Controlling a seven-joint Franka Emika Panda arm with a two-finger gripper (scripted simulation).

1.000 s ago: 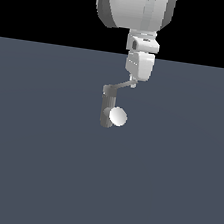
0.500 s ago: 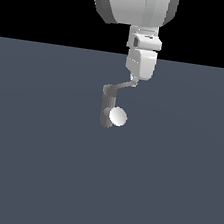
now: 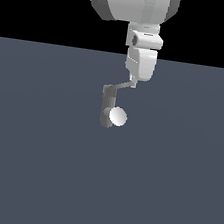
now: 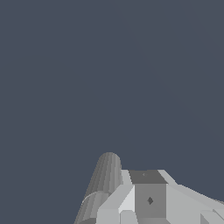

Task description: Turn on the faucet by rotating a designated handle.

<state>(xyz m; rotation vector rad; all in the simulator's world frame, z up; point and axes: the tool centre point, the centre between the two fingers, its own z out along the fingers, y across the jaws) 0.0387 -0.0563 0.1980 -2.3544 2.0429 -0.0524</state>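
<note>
The faucet (image 3: 107, 106) is a dark grey upright post on the floor, with a stubby spout ending in a white disc (image 3: 118, 116). From its top, the thin light grey handle (image 3: 121, 86) runs out toward the exterior view's right. My gripper (image 3: 134, 82) hangs straight down over the handle's outer end and meets it there. Its fingers are too small to separate in this view. In the wrist view, a ribbed dark grey cylinder, part of the faucet (image 4: 105, 175), lies beside light grey blocky parts (image 4: 148, 199) that I cannot identify with certainty.
A flat, dark blue-grey floor (image 3: 173, 193) surrounds the faucet on all sides. The bulky white arm (image 3: 134, 3) hangs down from above the faucet.
The hand has shifted only slightly at the handle's outer end. The handle's angle and the faucet look the same.
</note>
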